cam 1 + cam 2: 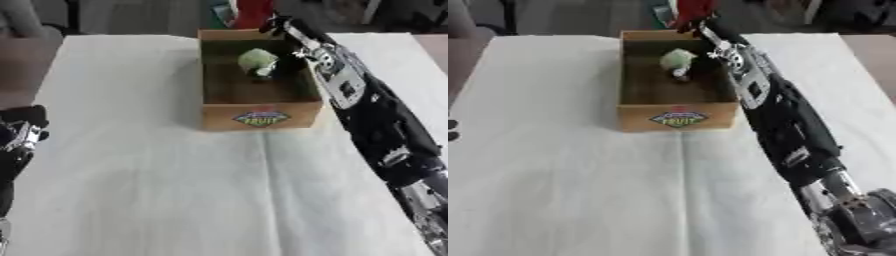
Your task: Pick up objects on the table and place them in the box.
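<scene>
Box (pixel 259 118): cardboard, at 12 o'clock on the desk (pixel 157 190), open side up.
Pale green object (pixel 256 59): inside box, far half.
Right hand (pixel 282 56): over the box's right rim; fingers' state cannot be told.
Left hand (pixel 22 131): 9 o'clock edge, fingers curled, empty.
Open room: broad white desk from 3 to 9 o'clock.

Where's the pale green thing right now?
The pale green thing is inside the cardboard box, near the middle of its far side, right beside the right hand, which reaches in over the box's right wall.
</scene>
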Tool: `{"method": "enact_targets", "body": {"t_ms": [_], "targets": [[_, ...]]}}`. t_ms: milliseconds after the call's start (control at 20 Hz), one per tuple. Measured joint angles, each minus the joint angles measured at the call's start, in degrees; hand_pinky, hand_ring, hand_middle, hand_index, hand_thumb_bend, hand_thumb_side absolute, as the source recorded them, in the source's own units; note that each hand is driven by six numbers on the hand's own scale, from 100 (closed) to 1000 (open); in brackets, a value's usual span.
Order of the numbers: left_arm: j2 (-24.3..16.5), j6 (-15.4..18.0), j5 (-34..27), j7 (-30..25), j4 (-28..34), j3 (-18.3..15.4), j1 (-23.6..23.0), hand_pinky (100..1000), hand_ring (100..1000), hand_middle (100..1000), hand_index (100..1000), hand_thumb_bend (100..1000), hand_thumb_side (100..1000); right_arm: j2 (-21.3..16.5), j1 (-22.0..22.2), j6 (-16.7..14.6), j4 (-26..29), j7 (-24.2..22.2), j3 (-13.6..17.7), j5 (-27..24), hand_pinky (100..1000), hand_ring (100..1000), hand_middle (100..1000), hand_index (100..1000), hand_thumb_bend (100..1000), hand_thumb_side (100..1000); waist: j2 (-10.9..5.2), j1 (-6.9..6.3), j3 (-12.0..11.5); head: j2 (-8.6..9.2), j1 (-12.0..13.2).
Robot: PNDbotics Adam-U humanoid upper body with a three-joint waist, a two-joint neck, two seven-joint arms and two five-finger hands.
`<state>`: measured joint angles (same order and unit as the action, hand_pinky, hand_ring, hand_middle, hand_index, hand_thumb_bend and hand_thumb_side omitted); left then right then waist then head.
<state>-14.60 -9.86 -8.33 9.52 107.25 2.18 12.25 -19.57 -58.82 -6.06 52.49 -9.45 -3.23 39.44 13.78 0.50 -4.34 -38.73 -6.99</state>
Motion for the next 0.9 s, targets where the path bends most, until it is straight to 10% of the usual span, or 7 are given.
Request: {"method": "enact_targets", "body": {"t_ms": [900], "targets": [[0.00, 0.18, 0.05, 1.17, 0.00, -0.80, -0.31, 720, 696, 634, 658, 388, 381, -10.45, 21.69, 12.21, 21.43, 16.69, 12.24, -16.45, 595, 712, 695, 744, 422, 100, 0.02, -0.05, 2.23, 0.02, 2.04]]}}
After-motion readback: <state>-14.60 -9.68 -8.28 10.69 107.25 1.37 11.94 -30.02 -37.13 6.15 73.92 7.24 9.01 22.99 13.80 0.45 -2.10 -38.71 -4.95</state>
